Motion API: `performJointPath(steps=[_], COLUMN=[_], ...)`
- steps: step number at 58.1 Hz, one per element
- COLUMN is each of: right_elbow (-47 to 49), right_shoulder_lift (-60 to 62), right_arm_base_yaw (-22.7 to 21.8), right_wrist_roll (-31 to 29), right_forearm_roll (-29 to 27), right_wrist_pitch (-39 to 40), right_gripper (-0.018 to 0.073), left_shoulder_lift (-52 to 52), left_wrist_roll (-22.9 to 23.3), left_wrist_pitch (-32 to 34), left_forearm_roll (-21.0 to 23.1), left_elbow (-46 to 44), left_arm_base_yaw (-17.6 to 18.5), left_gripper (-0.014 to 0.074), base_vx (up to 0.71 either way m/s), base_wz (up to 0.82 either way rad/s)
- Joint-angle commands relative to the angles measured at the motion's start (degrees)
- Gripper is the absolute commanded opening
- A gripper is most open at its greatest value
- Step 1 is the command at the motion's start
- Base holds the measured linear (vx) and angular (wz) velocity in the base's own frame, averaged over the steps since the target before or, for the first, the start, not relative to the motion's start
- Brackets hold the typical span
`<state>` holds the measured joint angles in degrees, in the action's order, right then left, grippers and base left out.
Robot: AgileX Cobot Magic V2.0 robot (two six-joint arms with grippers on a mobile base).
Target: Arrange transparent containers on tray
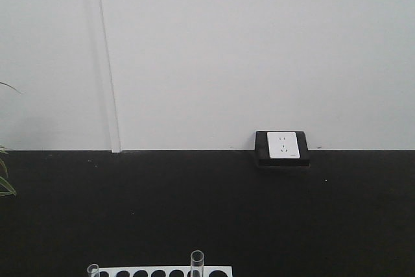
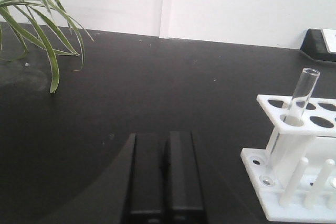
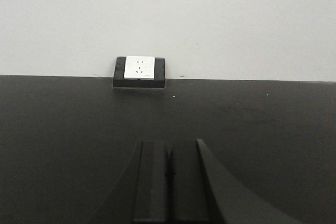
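View from my remote station. A white wall (image 1: 259, 50) rises behind the black table surface (image 1: 207, 212), which fills the lower half of every view. A green plant (image 2: 37, 19) droops over the surface's far left corner in the left wrist view. A white rack (image 2: 278, 156) with round holes stands on the surface near its front edge. A black-framed white power socket (image 1: 283, 145) sits at the surface's back edge against the wall; its face shows pin slots, and any lettering is too small for me to read. The left gripper (image 2: 165, 140) hangs over bare surface to the left of the rack, fingers pressed together on nothing. The right gripper (image 3: 168, 148) faces the socket with nothing between them, fingers likewise together. In the front view the left tube (image 1: 93, 269) stands at the rack's left end and the right tube (image 1: 196, 263) toward its right end. In the left wrist view a test tube (image 2: 300, 95) leans slightly in a corner hole.
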<state>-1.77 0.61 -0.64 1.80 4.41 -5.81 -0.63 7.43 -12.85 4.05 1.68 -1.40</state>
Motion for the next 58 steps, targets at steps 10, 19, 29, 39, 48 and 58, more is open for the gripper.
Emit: performJointPath(steps=[10,19,29,39,48,58], right_elbow=[-0.5,-0.5,-0.5,-0.5,-0.5,-0.5], right_shoulder_lift=[0.4,0.4,0.4,0.4,0.4,0.4], right_arm_base_yaw=[0.1,0.1,0.1,0.1,0.1,0.1], right_wrist_roll=[-0.3,-0.3,-0.3,-0.3,-0.3,-0.3], right_forearm_roll=[0.4,0.4,0.4,0.4,0.4,0.4], right_wrist_pitch=[4.9,4.9,4.9,4.9,5.1,5.4], right_gripper=[-0.0011,-0.0011,-0.0011,-0.0011,-0.0011,-0.0011], left_shoulder_lift=[-0.1,-0.1,-0.1,-0.1,-0.1,-0.1], left_wrist_roll=[0.2,0.2,0.2,0.2,0.2,0.2], left_wrist_pitch=[5.1,5.1,5.1,5.1,5.1,5.5], left_forearm_roll=[0.5,0.5,0.5,0.5,0.5,0.5], left_elbow=[1.6,1.6,1.6,1.6,1.6,1.6], left_arm_base_yaw=[0.1,0.1,0.1,0.1,0.1,0.1], left_gripper=[-0.0006,-0.0006,-0.0006,-0.0006,-0.0006,-0.0007], base_vx=[0.0,0.0,0.0,0.0,0.0,0.0], base_wz=[0.0,0.0,0.0,0.0,0.0,0.0])
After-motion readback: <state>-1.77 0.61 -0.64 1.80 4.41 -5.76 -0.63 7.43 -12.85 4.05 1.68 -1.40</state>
